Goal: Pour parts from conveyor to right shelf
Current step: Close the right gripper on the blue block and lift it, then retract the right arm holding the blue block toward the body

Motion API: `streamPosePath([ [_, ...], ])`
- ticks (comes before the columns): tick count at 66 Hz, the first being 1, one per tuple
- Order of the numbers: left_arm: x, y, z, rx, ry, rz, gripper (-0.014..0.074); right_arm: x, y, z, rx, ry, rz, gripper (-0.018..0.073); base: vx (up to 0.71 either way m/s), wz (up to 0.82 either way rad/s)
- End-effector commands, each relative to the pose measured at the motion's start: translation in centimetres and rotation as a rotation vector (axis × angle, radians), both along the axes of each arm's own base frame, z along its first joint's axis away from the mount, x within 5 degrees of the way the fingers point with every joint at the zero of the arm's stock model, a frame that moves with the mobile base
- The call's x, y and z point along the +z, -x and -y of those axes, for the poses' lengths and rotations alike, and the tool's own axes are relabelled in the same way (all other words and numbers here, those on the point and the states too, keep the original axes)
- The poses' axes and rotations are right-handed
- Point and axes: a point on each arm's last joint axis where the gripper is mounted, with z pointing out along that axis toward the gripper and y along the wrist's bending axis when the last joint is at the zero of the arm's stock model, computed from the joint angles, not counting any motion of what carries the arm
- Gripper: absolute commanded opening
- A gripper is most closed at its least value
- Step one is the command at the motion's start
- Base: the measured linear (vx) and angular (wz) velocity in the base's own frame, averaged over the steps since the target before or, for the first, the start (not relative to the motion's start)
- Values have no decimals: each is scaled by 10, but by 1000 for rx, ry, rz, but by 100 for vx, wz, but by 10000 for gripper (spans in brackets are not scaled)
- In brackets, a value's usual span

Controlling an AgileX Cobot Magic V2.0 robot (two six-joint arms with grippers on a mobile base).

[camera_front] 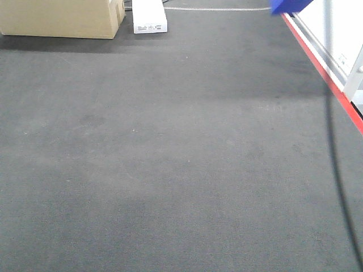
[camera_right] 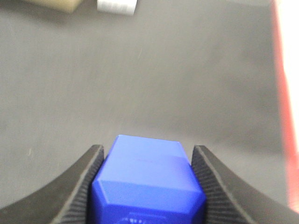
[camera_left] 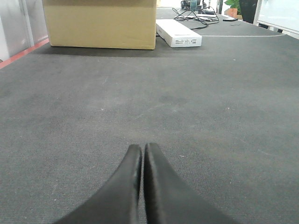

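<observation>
Blue block point(camera_right: 148, 182): smooth, boxy plastic (view blurred) | clamped between ribbed pads of right gripper point(camera_right: 148, 151) | left gripper point(camera_left: 141, 149): jaws together, grey carpet point(camera_left: 196, 93) ahead

Site reads as a lab or warehouse tabletop: grey carpet point(camera_front: 170, 158), red boundary strip point(camera_front: 323, 71), cardboard box point(camera_left: 100, 23), white carton point(camera_left: 180, 33), loose cables point(camera_left: 191, 14).

A dark grey, carpeted tabletop point(camera_front: 170, 158) fills the scene, paler in some patches. At its far left sits a tan cardboard box point(camera_front: 59, 17), with a flat white box point(camera_front: 150, 16) just beside it on the right. A thin pale cord point(camera_front: 215, 9) lies along the far edge, right of the white box, and a red strip point(camera_front: 323, 73) borders the right side
</observation>
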Motion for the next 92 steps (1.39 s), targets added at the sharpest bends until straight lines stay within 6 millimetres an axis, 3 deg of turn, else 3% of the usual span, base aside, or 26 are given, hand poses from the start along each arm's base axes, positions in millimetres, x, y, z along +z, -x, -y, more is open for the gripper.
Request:
streamPosePath([
  [1, 14, 1, 0, 2, 14, 103, -6, 37, 29, 14, -1, 23, 183, -5, 0, 0],
  [12, 14, 1, 0, 2, 14, 103, -6, 43, 46, 17, 42, 35, 220, -5, 0, 0],
  [21, 14, 1, 0, 2, 14, 103, -6, 24, 64, 23, 44, 62, 250, -5, 0, 0],
  [30, 14, 1, 0, 2, 14, 103, -6, -5, 95, 34, 23, 54, 308, -5, 0, 0],
  [52, 14, 1, 0, 2, 14, 103, -6, -115, 174, 64, -70, 12, 199, -1, 0, 0],
  [64, 14, 1, 0, 2, 14, 103, -6, -148, 210, 75, -96, -43, 197, -2, 0, 0],
  [76, 14, 1, 0, 2, 14, 103, -6, -165, 221, 77, -97, -70, 162, -2, 0, 0],
  [92, 14, 1, 0, 2, 14, 103, -6, -167, 221, 77, -100, -72, 140, -2, 0, 0],
])
